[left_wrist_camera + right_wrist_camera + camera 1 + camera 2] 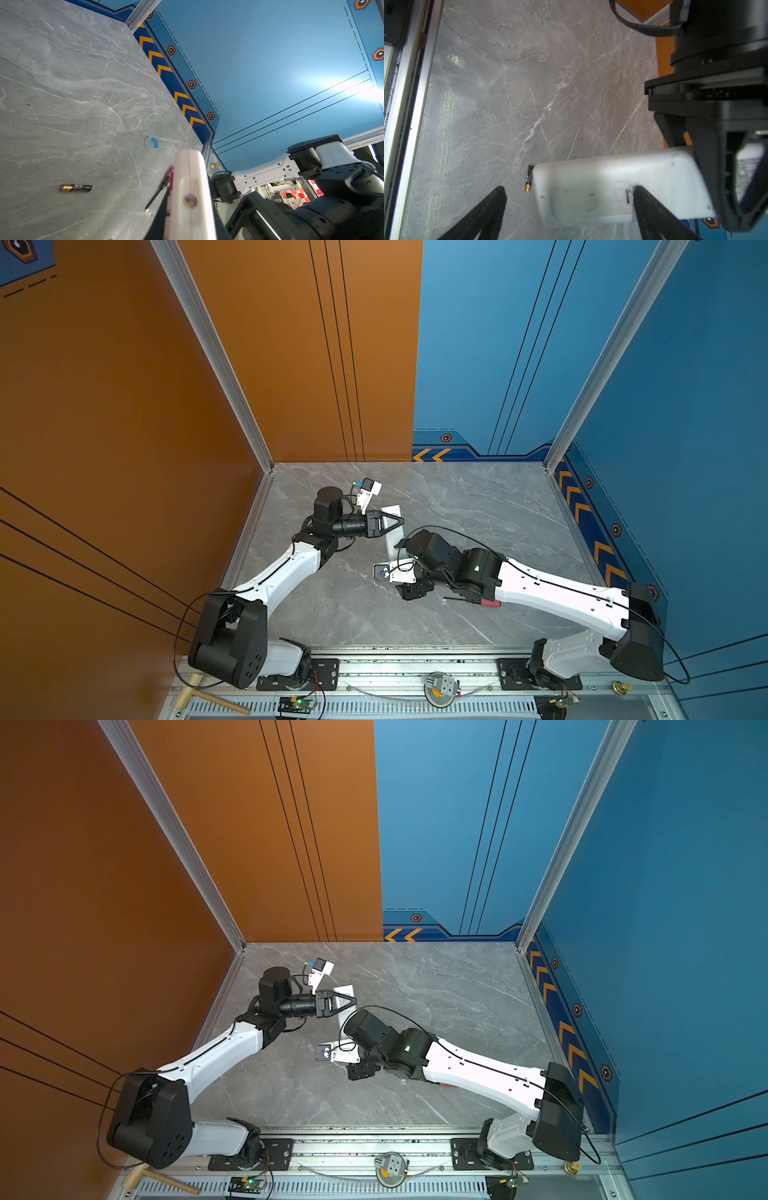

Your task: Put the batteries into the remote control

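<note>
The remote control (391, 545) is a slim white bar held off the table, with my left gripper (399, 521) shut on it near its far end. In the left wrist view the remote control (189, 187) runs edge-on between the jaws. Its plain back with the battery cover (591, 199) faces the right wrist camera. My right gripper (569, 207) is open around that end: one of its fingers (652, 207) is at the cover's edge, the other well clear. One battery (529, 178), dark with a gold end, lies on the table beside the remote's tip, as the left wrist view (76, 188) also shows.
A screwdriver (160, 188) with a red handle (490, 603) lies on the table under the right arm. A blue tape ring (152, 142) sits nearer the right wall. A wooden mallet (199, 693) rests on the front rail.
</note>
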Action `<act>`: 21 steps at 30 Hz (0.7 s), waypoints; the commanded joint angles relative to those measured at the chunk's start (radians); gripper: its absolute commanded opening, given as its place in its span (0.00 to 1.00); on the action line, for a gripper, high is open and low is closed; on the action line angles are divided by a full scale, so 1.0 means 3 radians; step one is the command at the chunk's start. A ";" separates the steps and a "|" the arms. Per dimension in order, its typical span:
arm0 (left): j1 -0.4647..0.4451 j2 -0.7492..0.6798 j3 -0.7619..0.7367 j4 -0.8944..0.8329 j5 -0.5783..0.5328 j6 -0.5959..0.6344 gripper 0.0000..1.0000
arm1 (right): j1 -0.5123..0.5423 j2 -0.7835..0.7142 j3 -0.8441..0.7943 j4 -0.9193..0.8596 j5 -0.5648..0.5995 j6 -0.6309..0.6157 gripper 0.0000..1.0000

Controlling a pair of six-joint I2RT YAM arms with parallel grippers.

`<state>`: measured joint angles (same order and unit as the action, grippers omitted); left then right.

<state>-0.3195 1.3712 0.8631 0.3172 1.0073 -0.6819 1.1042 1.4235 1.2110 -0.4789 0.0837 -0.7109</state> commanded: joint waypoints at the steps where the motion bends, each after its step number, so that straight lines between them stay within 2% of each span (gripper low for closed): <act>1: 0.0039 -0.0086 0.0021 0.0160 0.0074 -0.0043 0.00 | 0.0052 0.0104 0.0006 -0.0326 -0.0096 -0.0018 0.91; 21: 0.0051 -0.0061 0.0008 0.0162 0.0057 -0.0043 0.00 | 0.0056 0.0038 0.0013 -0.0423 -0.0243 -0.0080 0.83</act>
<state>-0.3187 1.3712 0.8562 0.3088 1.0122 -0.6823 1.1061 1.4307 1.2201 -0.4900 0.0834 -0.7311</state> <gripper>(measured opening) 0.207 0.831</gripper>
